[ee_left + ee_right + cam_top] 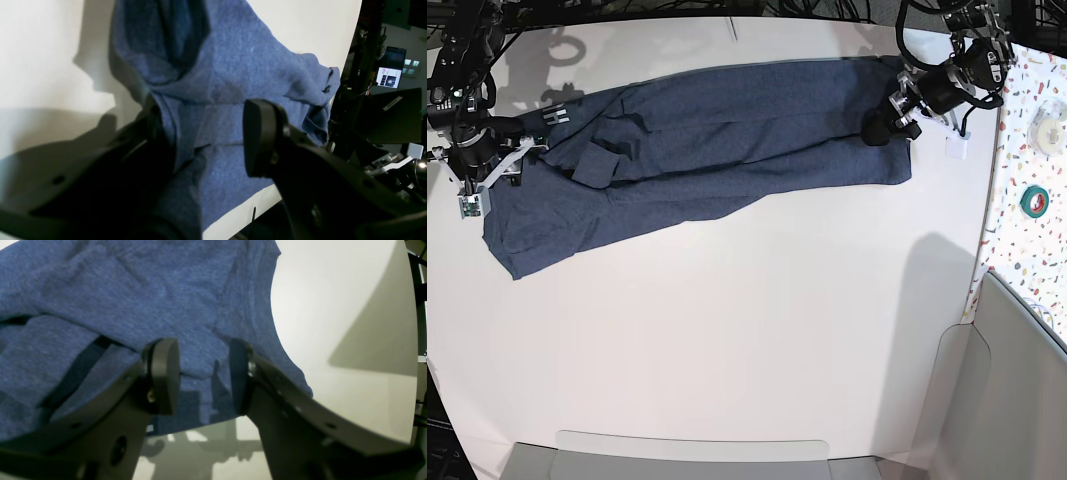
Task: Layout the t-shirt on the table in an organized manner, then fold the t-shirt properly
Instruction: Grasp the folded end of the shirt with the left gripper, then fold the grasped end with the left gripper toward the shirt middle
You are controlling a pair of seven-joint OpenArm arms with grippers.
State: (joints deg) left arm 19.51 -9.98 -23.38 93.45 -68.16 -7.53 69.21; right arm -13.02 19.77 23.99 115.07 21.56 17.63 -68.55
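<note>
In the left wrist view, the left gripper (200,140) stands with its black jaws apart, straddling a bunched fold of the dark navy-blue heathered cotton t-shirt (230,66); cloth lies between the pads, but I cannot tell whether either pad presses it. The shirt rests on the large plain white matte table (40,50).

In the right wrist view, the right gripper (203,373) also has its jaws parted, set over the shirt's near edge with fabric in the gap, not pinched.

In the base view, the shirt lies stretched along the table's far side, still rumpled, one end by the left gripper (889,118), the other by the right gripper (487,160). The laying-out step appears to be in hand. Next, each gripper likely needs to close on its end and draw the shirt flat.
</note>
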